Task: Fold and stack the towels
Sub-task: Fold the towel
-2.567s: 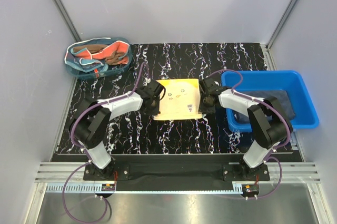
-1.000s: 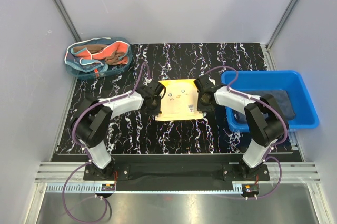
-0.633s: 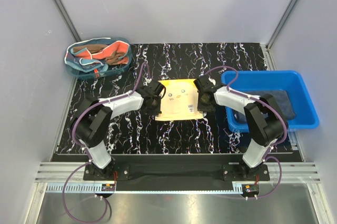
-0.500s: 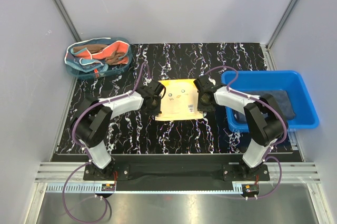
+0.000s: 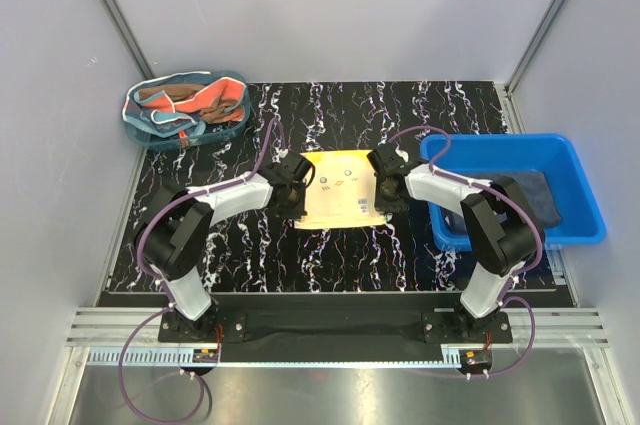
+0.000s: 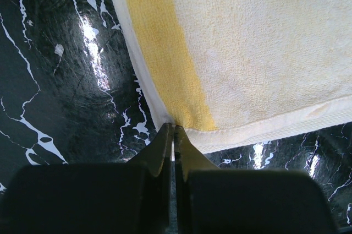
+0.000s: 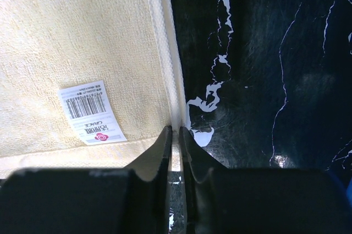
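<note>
**While both arms pinch its near corners, yellow towel lies flat mid-table**

With elbows bent out toward the left and right table edges, both arms reach inward to the middle of the table (image 5: 250,255). The left arm (image 5: 215,200) runs from its base at the near edge up to a raised elbow, forearm angled in and toward the far edge, wrist tipped down. The right arm (image 5: 455,190) mirrors it, its elbow over the near end of the blue bin (image 5: 575,160).

The yellow towel (image 5: 340,190) is spread flat at the table's centre, face marks up, with a white label (image 7: 91,112) near its near-right corner.

The left fingers (image 6: 158,147) are pressed together, tips on the white hem at the towel's near-left corner, beside the darker yellow stripe. The right fingers (image 7: 158,148) are almost together, with only a thin slit between them. The towel's right hem runs into that slit at the near-right corner, so it reads as clamped on the hem.

The teal basket (image 5: 150,130) sits at the far-left corner and holds an orange-red towel (image 5: 205,103). The bin sits at the right edge with a dark grey-blue towel (image 5: 540,193) inside.
</note>
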